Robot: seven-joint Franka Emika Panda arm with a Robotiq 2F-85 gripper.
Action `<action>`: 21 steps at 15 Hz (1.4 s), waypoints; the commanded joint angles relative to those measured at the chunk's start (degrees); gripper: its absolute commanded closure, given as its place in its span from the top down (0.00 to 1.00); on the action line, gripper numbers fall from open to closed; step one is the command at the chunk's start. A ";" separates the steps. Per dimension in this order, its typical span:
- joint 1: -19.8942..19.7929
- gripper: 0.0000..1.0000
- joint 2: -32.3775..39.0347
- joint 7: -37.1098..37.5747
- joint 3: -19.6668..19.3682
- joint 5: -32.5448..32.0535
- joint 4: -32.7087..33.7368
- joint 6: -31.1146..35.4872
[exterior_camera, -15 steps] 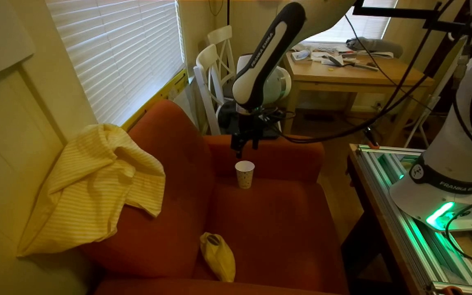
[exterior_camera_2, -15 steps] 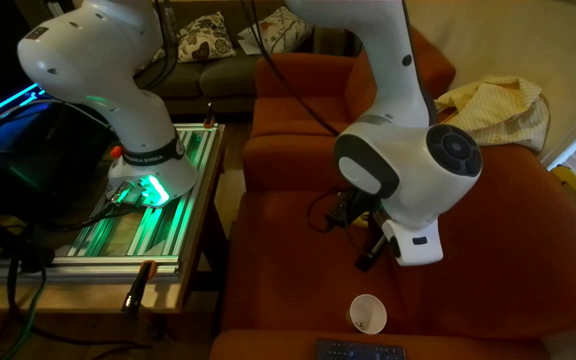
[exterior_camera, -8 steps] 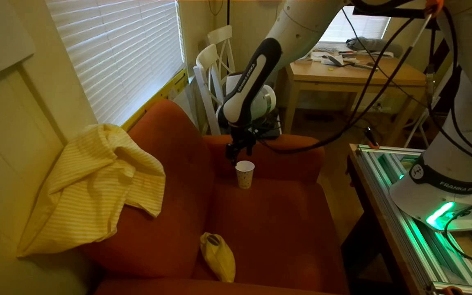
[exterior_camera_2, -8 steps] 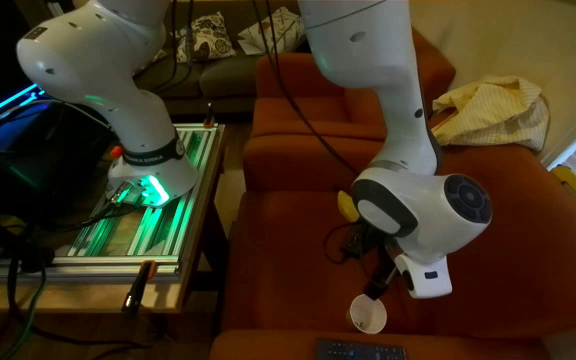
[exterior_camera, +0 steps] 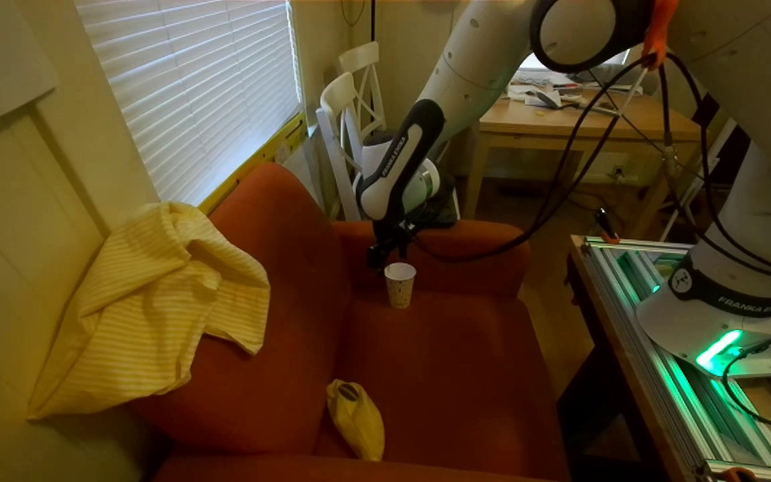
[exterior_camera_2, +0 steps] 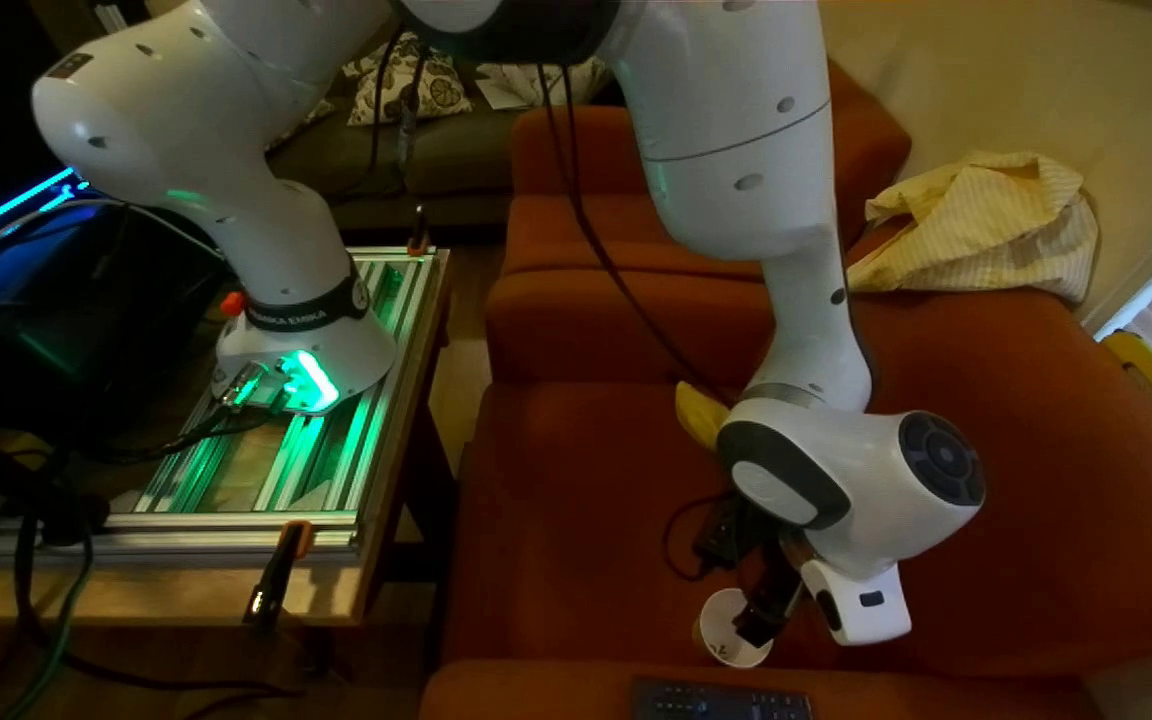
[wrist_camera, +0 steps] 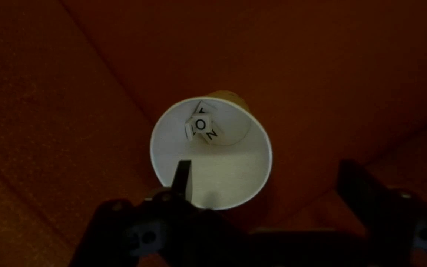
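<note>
- Cup [exterior_camera: 399, 288]: paper, smooth, matt.
- Armchair [exterior_camera: 452, 355]: matt cloth, slightly grainy.
- Arm shell [exterior_camera_2: 716, 110]: smooth, plastic-looking, softly glossy.
- Rails [exterior_camera_2: 236, 535]: metal, shiny.
- Hand [wrist_camera: 265, 167]: matt; plastic or metal, cannot tell from where I stand.

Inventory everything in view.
Padded armchairs: two, orange, centre
Tapered paper cup: one, white, armchair
Lettered pieces: about four, white, inside cup
Long rounded object: one, yellow, armchair
Striped cloth: one, yellow, over armchair
Button remote: one, dark, armrest
Wooden workbench: one, brown, beside armchair
Dining chairs: two, white, beyond armchair
Slatted blind: one large, white, by chairs
Wooden table: one, brown, background
Upholstered sofa: one, dark, background
Fingered claw: one, black, open, at cup
Jointed arm: one, white, on workbench
</note>
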 commanded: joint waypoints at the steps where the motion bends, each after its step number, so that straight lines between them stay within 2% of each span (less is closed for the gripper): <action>1: -1.44 1.00 4.00 1.61 0.59 -1.96 5.49 -2.35; 10: -0.55 0.99 8.63 5.24 -1.40 -3.26 11.36 -7.64; 11: -0.57 0.74 9.00 5.34 -1.45 -3.55 11.86 -8.38; 13: -0.38 0.72 9.67 5.41 -1.69 -4.40 12.72 -9.75; 21: -0.28 0.13 11.27 4.97 -1.73 -6.41 15.06 -12.28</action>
